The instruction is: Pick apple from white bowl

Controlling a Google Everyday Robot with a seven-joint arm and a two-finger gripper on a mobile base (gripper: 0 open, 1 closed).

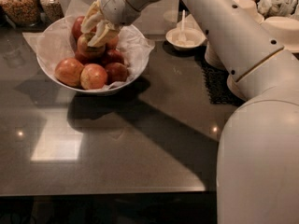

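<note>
While the arm (219,22) reaches down from the upper right, the gripper (97,33) sits inside the white bowl (108,88), above the middle of the fruit pile. Its two pale fingers (105,35) are closed onto the upper sides of the apple (90,48), one finger on each side, so the fruit's top is hidden between them. That apple is the paler one, yellowish with a red blush, and it lies at the top of the heap, towards the back of the bowl; whether it is clear of the fruit under it cannot be told.

Crinkled white paper (136,45) lines the bowl and spills over its rim. Deeper red apples lie around the held one: two side by side at the front (69,71) (93,76), a darker one (117,72) to their right, and another (77,27) at the back left.

The bowl stands on a dark glossy countertop (140,143). To its right, well apart, is a small white bowl (188,37) with a white spoon (182,23) standing in it. Two glass jars (18,3) of dry goods stand at the far left corner, and stacked beige bowls (282,31) sit at the far right
</note>
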